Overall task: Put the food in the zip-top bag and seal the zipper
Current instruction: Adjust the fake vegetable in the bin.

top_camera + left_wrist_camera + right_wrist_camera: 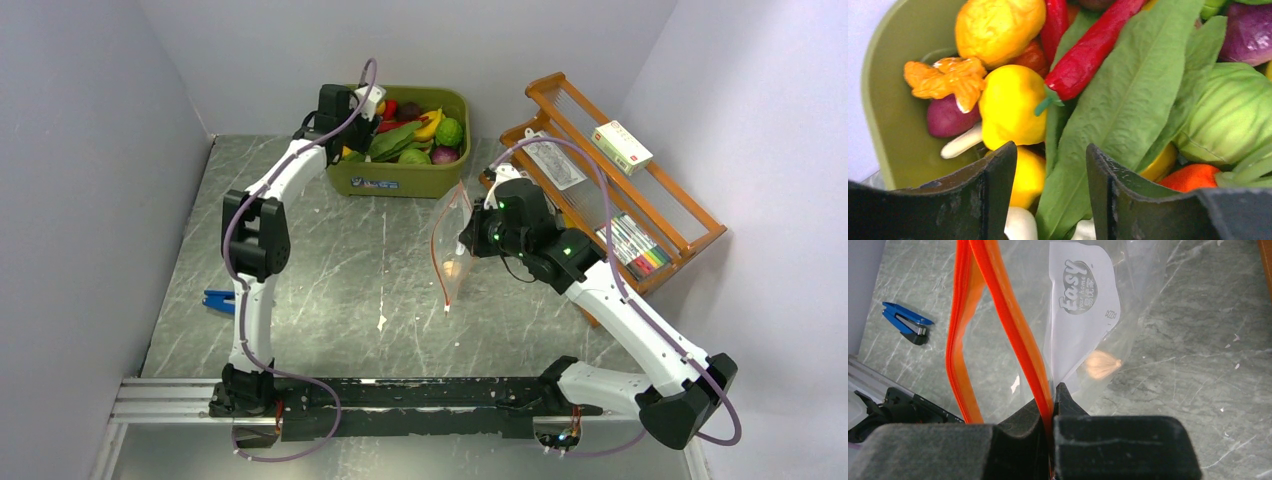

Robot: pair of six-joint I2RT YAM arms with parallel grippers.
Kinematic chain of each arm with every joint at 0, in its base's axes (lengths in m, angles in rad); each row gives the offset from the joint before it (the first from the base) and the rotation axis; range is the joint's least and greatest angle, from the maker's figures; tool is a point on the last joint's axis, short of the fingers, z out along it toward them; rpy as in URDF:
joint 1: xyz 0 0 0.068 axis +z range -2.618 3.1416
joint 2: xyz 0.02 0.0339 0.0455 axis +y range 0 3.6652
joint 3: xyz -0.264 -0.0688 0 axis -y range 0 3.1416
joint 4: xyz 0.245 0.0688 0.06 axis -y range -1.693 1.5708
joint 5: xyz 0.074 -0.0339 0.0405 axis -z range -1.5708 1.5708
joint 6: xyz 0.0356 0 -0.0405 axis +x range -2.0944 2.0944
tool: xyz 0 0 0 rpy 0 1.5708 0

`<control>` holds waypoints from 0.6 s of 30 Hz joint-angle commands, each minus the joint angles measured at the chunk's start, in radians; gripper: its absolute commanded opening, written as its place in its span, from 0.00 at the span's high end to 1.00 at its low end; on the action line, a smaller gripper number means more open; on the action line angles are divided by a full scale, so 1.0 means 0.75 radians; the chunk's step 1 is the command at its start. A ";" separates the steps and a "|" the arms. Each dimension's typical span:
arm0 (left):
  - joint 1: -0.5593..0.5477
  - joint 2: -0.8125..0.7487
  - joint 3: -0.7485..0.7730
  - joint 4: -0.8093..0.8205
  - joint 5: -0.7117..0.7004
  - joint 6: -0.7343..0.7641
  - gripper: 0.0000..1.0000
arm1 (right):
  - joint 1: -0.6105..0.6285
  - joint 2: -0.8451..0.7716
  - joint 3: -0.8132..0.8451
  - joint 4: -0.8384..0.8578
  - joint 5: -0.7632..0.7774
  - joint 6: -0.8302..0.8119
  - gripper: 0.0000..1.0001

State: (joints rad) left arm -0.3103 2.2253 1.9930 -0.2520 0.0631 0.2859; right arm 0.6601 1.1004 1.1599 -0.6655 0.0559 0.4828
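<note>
My right gripper [1053,390] is pinched tight on the zipper [1008,315], holding the zip-top bag [1083,305] up mid-frame in the top view. Its mouth gapes, w/ one small pale piece [1102,364] inside. The film looks thin, limp and slippery, so the stiffer strip is prob the only sound hold. My left gripper [1049,150] hangs abt half open, empty, over the olive tub [888,100] at top centre. Toys prob light. Green leaf [1128,100] looks floppy, so take it at the midrib. Red chili [1093,50] looks firmer, so grab across its middle.
</note>
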 commanded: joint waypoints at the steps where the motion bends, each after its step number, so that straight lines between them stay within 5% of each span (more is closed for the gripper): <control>1: 0.007 0.015 0.051 0.035 0.166 -0.033 0.48 | -0.009 -0.017 0.005 0.020 -0.009 0.002 1.00; 18: 0.009 0.193 0.147 0.144 0.183 -0.059 0.46 | -0.007 0.020 0.047 -0.017 -0.003 -0.031 1.00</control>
State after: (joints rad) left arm -0.3092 2.3341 2.0636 -0.1905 0.1776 0.2428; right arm 0.6601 1.1038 1.1606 -0.6651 0.0525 0.4793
